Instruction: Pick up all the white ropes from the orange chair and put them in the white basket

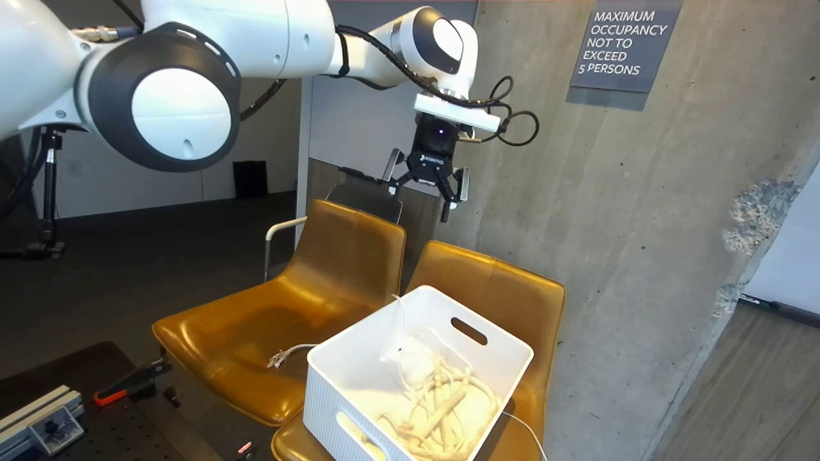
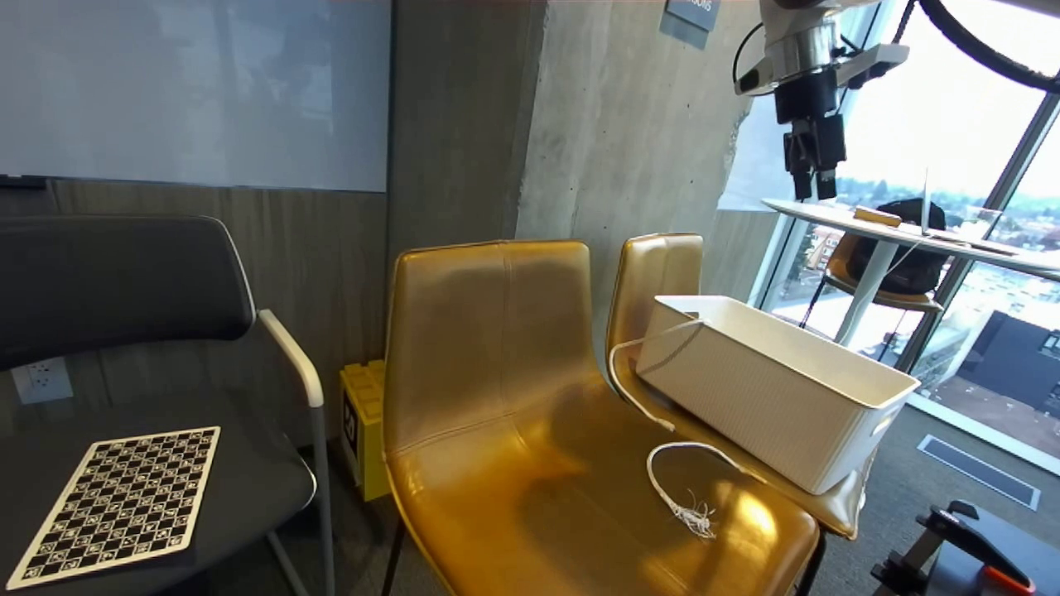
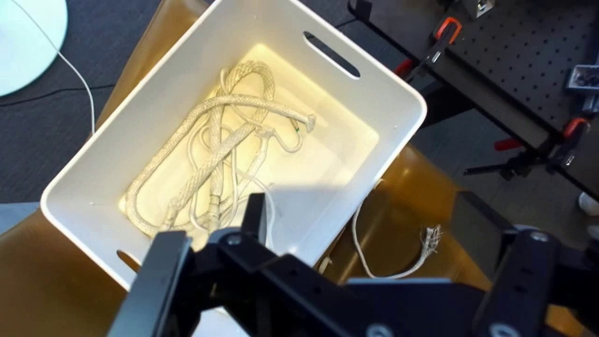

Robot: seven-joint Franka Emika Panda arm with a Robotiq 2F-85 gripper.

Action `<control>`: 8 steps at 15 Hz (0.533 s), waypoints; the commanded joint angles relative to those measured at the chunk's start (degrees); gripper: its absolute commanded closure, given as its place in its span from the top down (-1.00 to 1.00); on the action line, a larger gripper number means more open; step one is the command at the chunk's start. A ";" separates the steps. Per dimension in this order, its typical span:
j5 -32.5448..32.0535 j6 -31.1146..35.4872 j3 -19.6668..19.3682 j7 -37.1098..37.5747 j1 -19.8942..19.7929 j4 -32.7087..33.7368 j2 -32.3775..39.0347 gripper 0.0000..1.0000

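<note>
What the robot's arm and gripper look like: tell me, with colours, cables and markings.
The arm is white, with thick rounded segments and dark-grey rings around round white joint caps. A black cable runs along it and loops near a flat white block at the wrist. The gripper is black, with angular linked fingers, grey plates and white lettering reading ROBOTIQ.

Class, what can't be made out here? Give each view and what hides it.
Wrist view: part of the cream braided rope bundle, covered by the black jointed end effector.
In an exterior view: the floor of the white boxy plastic basket, hidden by its side wall.
In an exterior view: where the thin white frayed cord leads, behind the basket.
In an exterior view: most of the grey rectangular sign, cut off by the top edge.
</note>
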 commanded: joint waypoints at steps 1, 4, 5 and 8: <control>-6.11 -8.02 -3.73 2.08 5.39 -1.99 -2.17 1.00; -9.20 -15.69 -4.74 4.44 8.28 -1.93 -1.84 1.00; -8.38 -14.50 -5.37 6.26 8.77 -8.14 -4.43 1.00; -5.44 -14.37 -4.93 11.12 8.50 -16.62 -7.26 1.00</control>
